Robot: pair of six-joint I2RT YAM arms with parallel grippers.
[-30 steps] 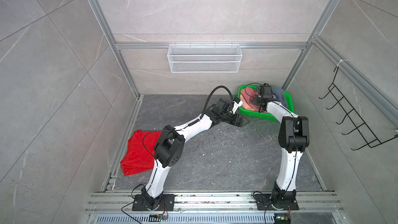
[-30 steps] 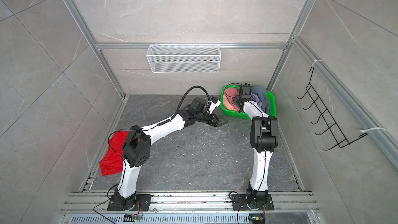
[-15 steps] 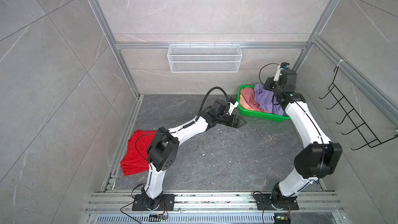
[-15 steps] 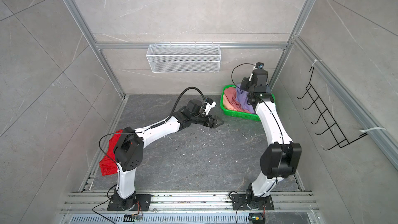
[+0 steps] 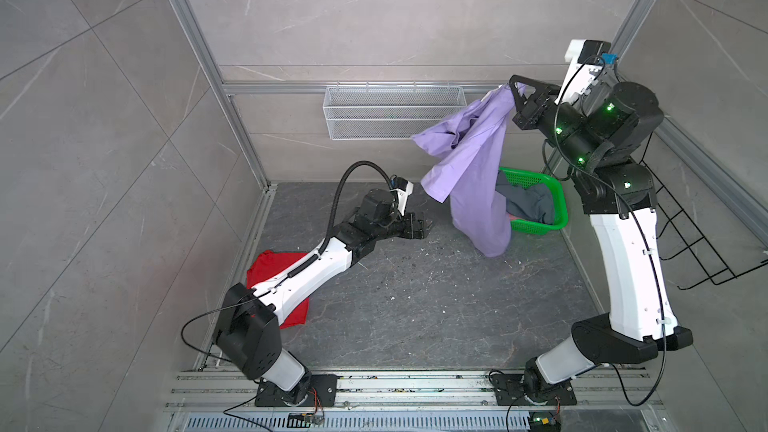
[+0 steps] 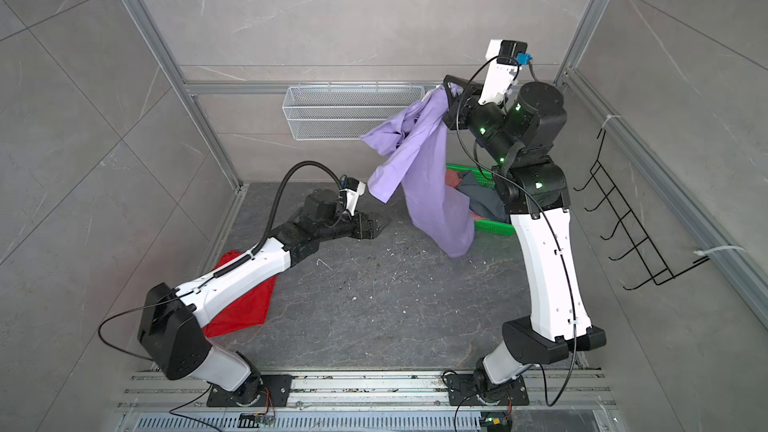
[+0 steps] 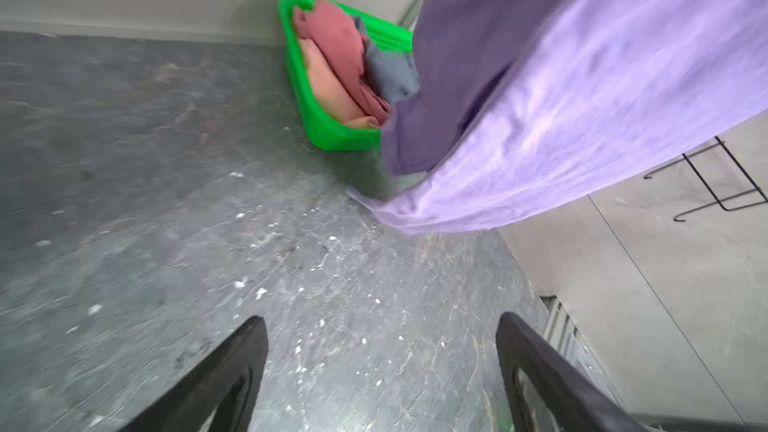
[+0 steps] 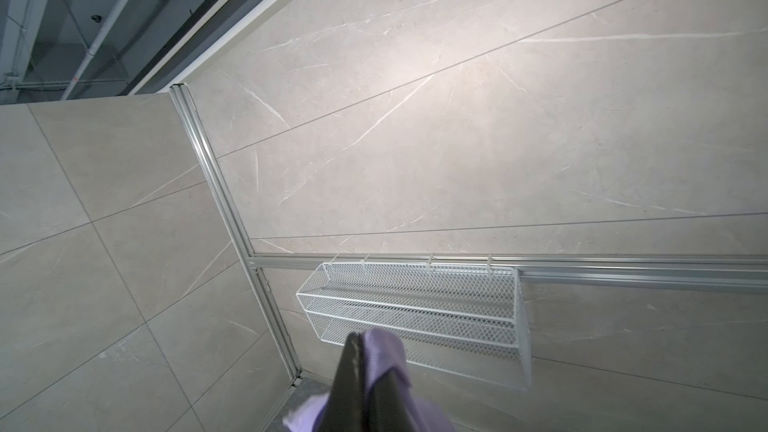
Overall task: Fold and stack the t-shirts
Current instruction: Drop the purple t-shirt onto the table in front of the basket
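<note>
since a second ago the right gripper [image 5: 514,87] has swung up out of the green basket [image 5: 555,205], pinched tight on a top edge of the lavender t-shirt [image 5: 478,168]. it hangs limp beside the basket (soft, light, likely to sway). left gripper [image 5: 417,227] waits low, spread wide and empty; its best hold looks like the free lower hem.

**Both top views:** even, diffuse light from above, with only soft, faint shadows on the grey floor [image 5: 415,305].

**Left wrist view:** the lavender t-shirt [image 7: 582,97] is smeared by motion blur (its shaded side reads dark purple), and the floor is slightly soft.

**Right wrist view:** a pale bright patch lies on the wall tile [image 8: 415,76]; the right gripper [image 8: 358,339] is dark and unfocused.
</note>
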